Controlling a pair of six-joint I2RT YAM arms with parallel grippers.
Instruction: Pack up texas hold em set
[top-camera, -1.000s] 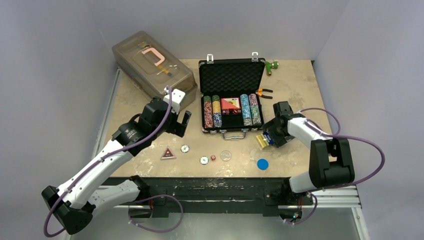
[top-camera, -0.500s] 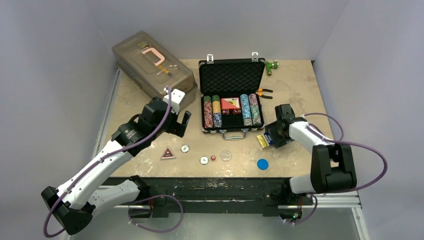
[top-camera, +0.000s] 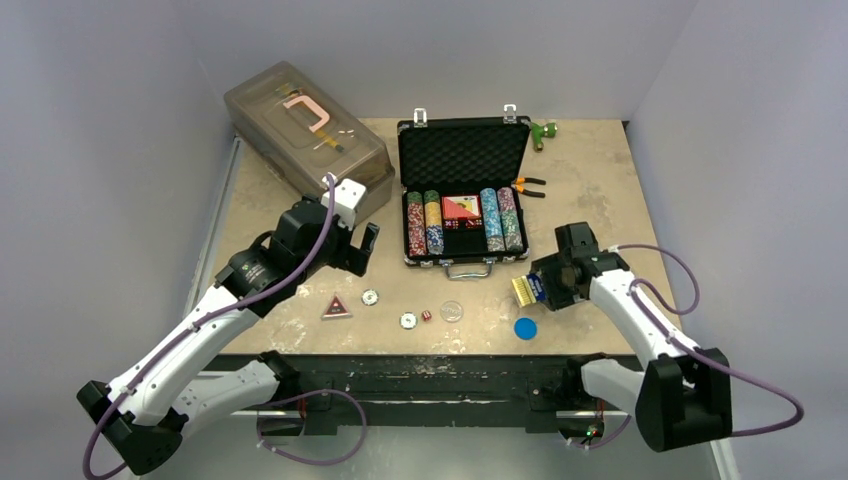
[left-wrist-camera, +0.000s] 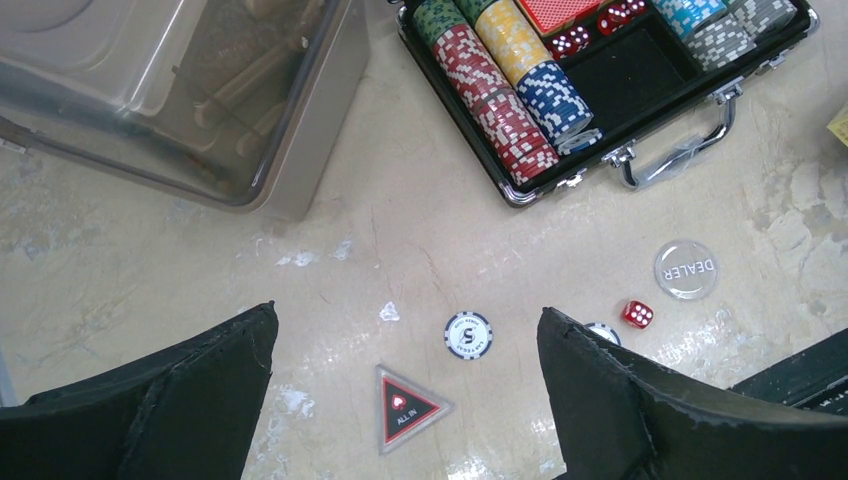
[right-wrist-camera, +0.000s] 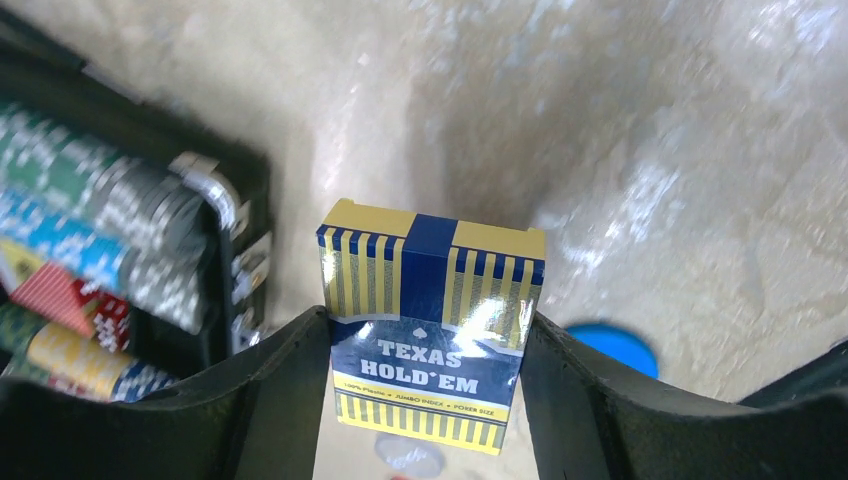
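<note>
The jaws of the right gripper (right-wrist-camera: 425, 345) are clamped on a blue-and-yellow card deck (right-wrist-camera: 432, 265), one finger on each long side. The deck hangs just right of the open briefcase (top-camera: 462, 155), near its front right corner, above the table (top-camera: 590, 190). Whether it is clear of the surface I cannot quite tell.

The jaws of the left gripper (left-wrist-camera: 407, 318) stand wide apart with nothing between them. They hover over loose pieces in front of the case: a dealer button (left-wrist-camera: 686, 269), a red die (left-wrist-camera: 637, 314), a chip (left-wrist-camera: 468, 335) and a triangular all-in marker (left-wrist-camera: 405, 408). A blue disc (top-camera: 525, 327) lies near the right gripper.

The case sits mid-table with its lid up. Rows of poker chips (left-wrist-camera: 505, 85) fill both sides, a red deck (top-camera: 461, 207) lies in the centre, and the dark slot (left-wrist-camera: 625, 75) in front of that deck looks free.

The step in hand seems to be carrying the blue-and-yellow deck to the case. The next move likely calls for swinging left over the chips, turning the deck flat to match the slot, lowering it in, and only then letting go. The loose pieces and the lid are not yet dealt with.
</note>
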